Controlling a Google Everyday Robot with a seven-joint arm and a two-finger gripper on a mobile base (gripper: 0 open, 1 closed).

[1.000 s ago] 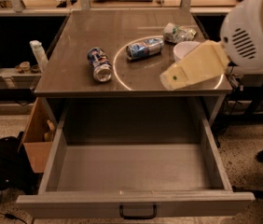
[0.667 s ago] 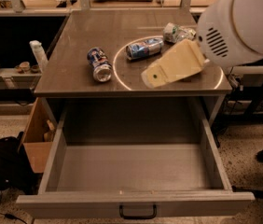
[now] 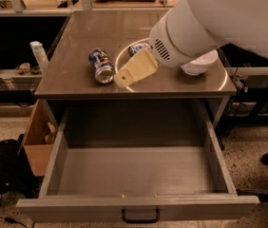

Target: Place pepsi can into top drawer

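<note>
The pepsi can (image 3: 100, 66) is dark blue with a silver end and lies on its side on the left part of the metal countertop (image 3: 86, 32). My gripper (image 3: 123, 80), a tan wedge at the end of the big white arm, hangs well above the counter just right of the can and is not touching it. The top drawer (image 3: 138, 175) is pulled fully open below the counter. Its grey inside holds nothing, and its black handle (image 3: 140, 216) is on the front panel.
A paler blue can (image 3: 139, 48) is mostly hidden behind my arm. A white bowl (image 3: 201, 63) sits on the counter's right side. A cardboard box (image 3: 36, 139), a black backpack (image 3: 3, 172) and a white bottle (image 3: 40, 55) stand to the left.
My arm has swung left across the counter. The gripper now sits next to the pepsi can, and the arm covers the paler can. The cans and the drawer have not moved.
</note>
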